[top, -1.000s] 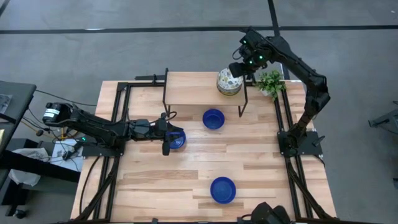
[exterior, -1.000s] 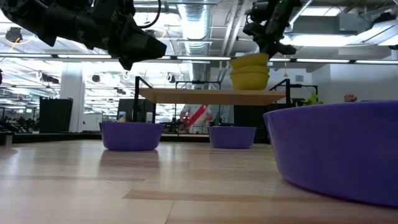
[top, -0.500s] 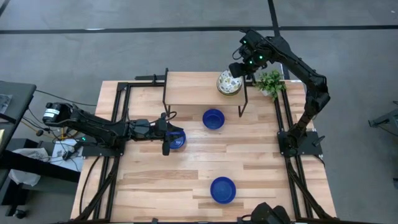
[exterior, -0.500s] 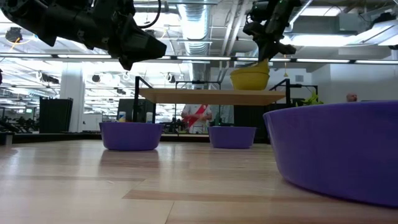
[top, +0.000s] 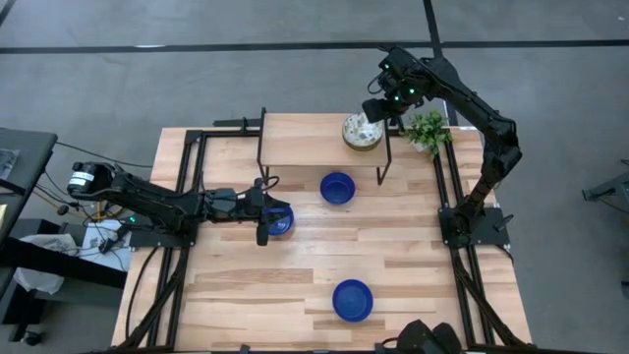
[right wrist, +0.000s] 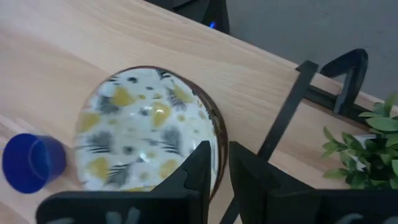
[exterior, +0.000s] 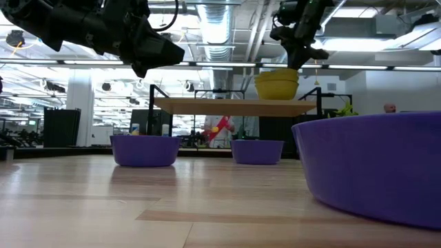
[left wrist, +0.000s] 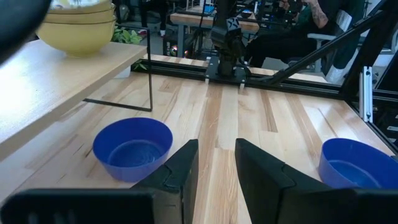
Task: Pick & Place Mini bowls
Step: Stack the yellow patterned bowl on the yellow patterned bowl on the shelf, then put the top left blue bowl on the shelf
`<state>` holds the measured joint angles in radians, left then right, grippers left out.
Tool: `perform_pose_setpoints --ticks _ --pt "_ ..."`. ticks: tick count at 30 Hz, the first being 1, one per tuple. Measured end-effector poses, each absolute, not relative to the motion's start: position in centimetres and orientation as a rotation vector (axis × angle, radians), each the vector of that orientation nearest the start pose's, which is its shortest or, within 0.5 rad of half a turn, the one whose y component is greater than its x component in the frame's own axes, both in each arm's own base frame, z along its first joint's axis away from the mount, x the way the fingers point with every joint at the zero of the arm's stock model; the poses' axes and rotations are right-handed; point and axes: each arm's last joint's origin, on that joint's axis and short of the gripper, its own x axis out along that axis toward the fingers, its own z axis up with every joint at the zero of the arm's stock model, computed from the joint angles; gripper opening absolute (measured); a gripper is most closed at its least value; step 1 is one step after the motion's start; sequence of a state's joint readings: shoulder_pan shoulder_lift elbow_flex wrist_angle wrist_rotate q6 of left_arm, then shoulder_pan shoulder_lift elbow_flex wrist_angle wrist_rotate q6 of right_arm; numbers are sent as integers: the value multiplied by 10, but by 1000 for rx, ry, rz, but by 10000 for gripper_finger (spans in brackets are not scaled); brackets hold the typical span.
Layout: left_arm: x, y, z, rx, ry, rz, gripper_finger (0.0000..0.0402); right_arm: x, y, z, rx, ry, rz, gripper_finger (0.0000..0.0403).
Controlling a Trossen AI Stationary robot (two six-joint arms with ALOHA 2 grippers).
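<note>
From above we look straight down on the whole table [top: 393, 256]. The low view sits at table height, very near one blue bowl [exterior: 372, 169], facing the shelf [exterior: 234, 105]. The left wrist view looks across the table; the right wrist view looks down, close on the stacked bowls [right wrist: 146, 140] — all four views share this shelf.

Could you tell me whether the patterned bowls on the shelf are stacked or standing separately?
Stacked: the patterned bowls sit nested, rims layered, on the shelf. How many, I cannot tell.
</note>
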<state>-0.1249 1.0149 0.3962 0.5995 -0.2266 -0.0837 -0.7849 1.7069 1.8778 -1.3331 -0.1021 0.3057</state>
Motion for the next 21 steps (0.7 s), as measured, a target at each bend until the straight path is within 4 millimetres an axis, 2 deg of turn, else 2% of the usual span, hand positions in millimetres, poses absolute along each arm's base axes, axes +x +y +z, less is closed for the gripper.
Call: perform_pose_setpoints --ticks 14,21 --pt "210 -20 233 -80 15 102 104 229 -225 375 664 1065 -886 47" --pt "210 -20 232 -79 22 103 104 236 -219 376 581 1096 -835 47"
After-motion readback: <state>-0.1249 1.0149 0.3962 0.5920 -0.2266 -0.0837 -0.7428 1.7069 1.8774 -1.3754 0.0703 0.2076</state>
